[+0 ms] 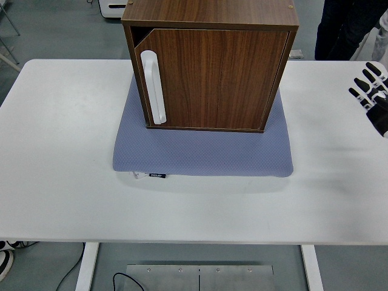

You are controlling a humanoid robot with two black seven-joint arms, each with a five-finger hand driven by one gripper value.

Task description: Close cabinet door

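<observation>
A dark wooden cabinet [212, 60] stands on a blue-grey mat [200, 151] at the back middle of the white table. Its door [218, 79] lies nearly flush with the front; a thin dark gap shows at the upper left corner. A white vertical handle [153, 88] is on the door's left side. My right hand [371, 91] is at the right edge of the picture, far from the cabinet, fingers spread and holding nothing. The left arm is out of view.
A person's dark legs [342, 27] stand behind the table at the top right. A white object [112, 7] sits on the floor at the top left. The table's near edge [194, 239] runs along the bottom.
</observation>
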